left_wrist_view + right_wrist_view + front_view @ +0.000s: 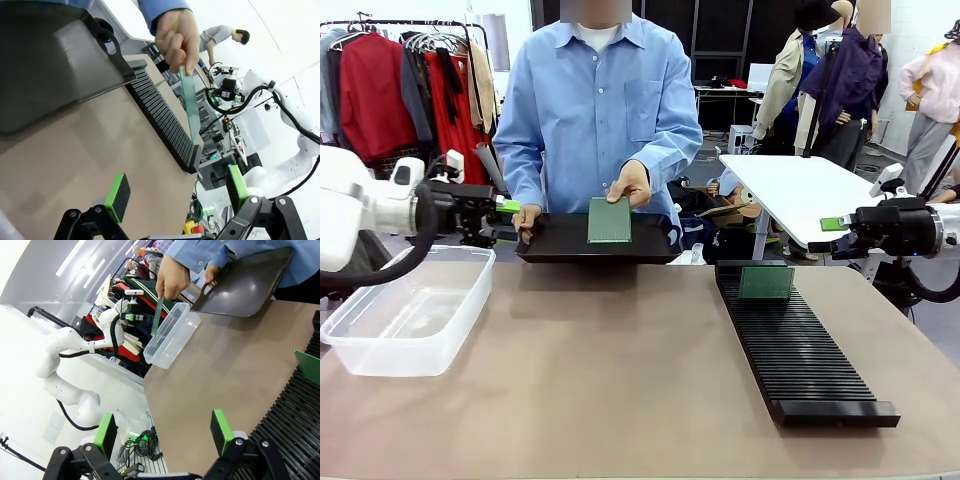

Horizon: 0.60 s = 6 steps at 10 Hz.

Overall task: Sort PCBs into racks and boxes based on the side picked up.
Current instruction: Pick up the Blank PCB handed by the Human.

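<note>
Over the smooth black tray point(650, 243) at the far edge, a person's hand holds a green PCB point(609, 220) upright. The left wrist view shows this PCB point(189, 107) edge-on. A second PCB point(766, 283) stands in a far slot of the long black rack point(800, 350) on the right. The clear box point(410, 310) sits on the left with nothing in it. My left gripper point(505, 207) hovers open beside the tray's left end, above the box's far side. My right gripper point(833, 224) hangs open beyond the rack's far end. Both pairs of jaws stand wide apart, with nothing between them.
The person's other hand point(527, 217) grips the tray's left end. A white side table point(800, 190) stands behind the right gripper. A clothes rail point(410, 80) fills the back left. Bare brown tabletop point(610, 370) lies between box and rack.
</note>
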Available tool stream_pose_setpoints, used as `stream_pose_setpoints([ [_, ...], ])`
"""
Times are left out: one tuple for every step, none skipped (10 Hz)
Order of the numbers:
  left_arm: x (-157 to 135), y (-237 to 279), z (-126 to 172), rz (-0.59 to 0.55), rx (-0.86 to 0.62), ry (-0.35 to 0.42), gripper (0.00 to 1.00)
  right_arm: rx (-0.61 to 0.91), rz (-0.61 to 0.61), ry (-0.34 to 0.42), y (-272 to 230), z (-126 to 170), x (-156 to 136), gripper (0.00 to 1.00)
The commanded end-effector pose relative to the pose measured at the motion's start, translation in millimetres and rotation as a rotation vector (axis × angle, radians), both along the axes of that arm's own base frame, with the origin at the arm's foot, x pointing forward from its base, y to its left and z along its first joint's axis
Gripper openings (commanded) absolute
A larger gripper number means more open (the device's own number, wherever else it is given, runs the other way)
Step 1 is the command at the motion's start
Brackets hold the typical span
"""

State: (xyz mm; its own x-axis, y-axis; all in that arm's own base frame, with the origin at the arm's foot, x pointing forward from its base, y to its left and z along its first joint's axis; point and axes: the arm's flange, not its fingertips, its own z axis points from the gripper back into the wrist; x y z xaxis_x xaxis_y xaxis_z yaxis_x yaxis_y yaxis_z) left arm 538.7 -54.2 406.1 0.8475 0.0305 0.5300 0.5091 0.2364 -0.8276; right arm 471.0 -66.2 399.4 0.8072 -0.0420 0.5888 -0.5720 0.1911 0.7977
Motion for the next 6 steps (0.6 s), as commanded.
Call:
stream_pose_setpoints([
  [13,-14,1,0.002,-0.007,-0.058,1.00,-0.001,0.000,-0.006,-1,3,0,1.00],
  [18,-25,1,-0.009,-0.006,-0.064,1.00,-0.001,0.000,-0.006,-1,3,0,1.00],
  [25,-37,-2,-0.023,-0.006,-0.067,1.00,-0.001,0.000,-0.006,-1,3,0,1.00],
  [31,-48,-5,-0.038,-0.007,-0.068,1.00,-0.001,0.000,-0.006,-1,3,0,1.00],
  [37,-56,-8,-0.045,-0.019,-0.070,1.00,-0.001,0.000,-0.006,-1,3,0,1.00],
  [42,-64,-11,-0.051,-0.023,-0.077,1.00,-0.001,0.000,-0.006,-1,3,0,1.00],
])
